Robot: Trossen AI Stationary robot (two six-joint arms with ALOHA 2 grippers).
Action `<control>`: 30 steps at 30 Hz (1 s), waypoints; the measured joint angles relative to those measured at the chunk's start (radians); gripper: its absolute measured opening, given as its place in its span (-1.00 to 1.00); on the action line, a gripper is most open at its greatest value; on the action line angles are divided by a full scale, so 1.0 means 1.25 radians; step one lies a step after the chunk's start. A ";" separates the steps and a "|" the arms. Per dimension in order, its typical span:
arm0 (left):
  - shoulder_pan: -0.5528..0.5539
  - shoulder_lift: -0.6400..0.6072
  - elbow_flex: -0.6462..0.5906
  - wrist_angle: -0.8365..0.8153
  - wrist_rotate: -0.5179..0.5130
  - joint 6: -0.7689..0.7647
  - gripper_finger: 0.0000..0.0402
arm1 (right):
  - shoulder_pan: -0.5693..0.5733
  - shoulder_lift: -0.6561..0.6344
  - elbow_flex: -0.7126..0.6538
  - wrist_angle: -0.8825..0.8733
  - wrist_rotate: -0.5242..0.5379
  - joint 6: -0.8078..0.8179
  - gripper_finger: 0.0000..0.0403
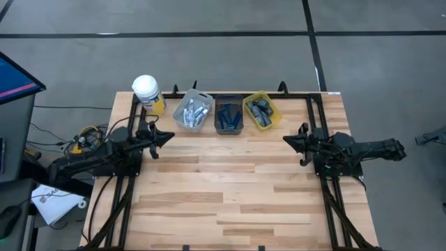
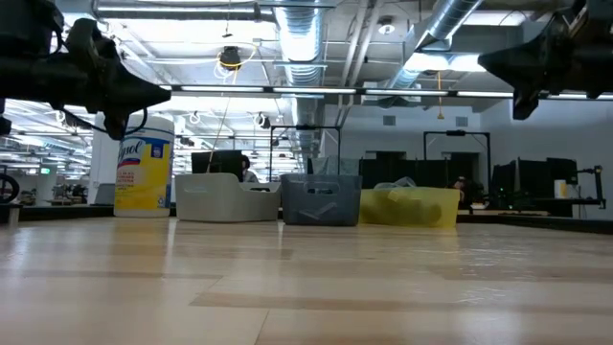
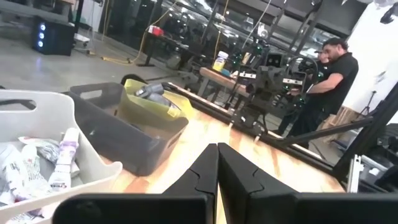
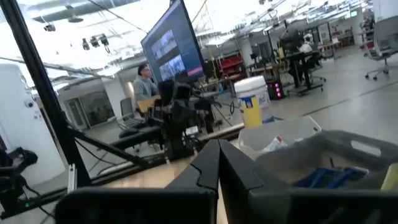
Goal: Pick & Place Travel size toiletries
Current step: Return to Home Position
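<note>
Three bins stand in a row at the table's far edge. A pale grey bin (image 1: 193, 111) holds small white tubes (image 3: 62, 162). A dark bin (image 1: 228, 116) holds blue razors (image 4: 329, 177). A yellow bin (image 1: 262, 110) holds dark grey mini bottles (image 3: 149, 92). My left gripper (image 1: 169, 137) hovers shut above the table's left side, pointing level toward the middle. My right gripper (image 1: 286, 139) hovers shut above the right side, facing it. Neither has anything between its fingers, and both are well clear of the bins.
A big yellow jar with a white lid (image 1: 148, 94) stands at the far left corner beside the pale bin. Black frame rails (image 1: 317, 115) run along the table's sides. Bare wood (image 1: 230, 181) lies between the arms. A person (image 3: 326, 81) stands beyond the table.
</note>
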 joint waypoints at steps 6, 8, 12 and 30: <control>-0.021 0.010 0.000 0.007 -0.020 -0.019 -0.99 | 0.000 0.000 0.000 -0.035 0.005 0.000 -1.00; -0.021 0.011 0.000 0.007 -0.020 -0.024 -0.98 | 0.000 0.000 0.000 -0.036 0.006 0.000 -1.00; -0.021 0.011 0.000 0.009 -0.020 -0.022 -0.97 | 0.000 0.000 -0.001 -0.036 0.006 0.000 -1.00; -0.021 0.011 0.000 0.015 -0.020 -0.021 -0.98 | 0.000 0.000 -0.001 -0.035 0.006 0.000 -1.00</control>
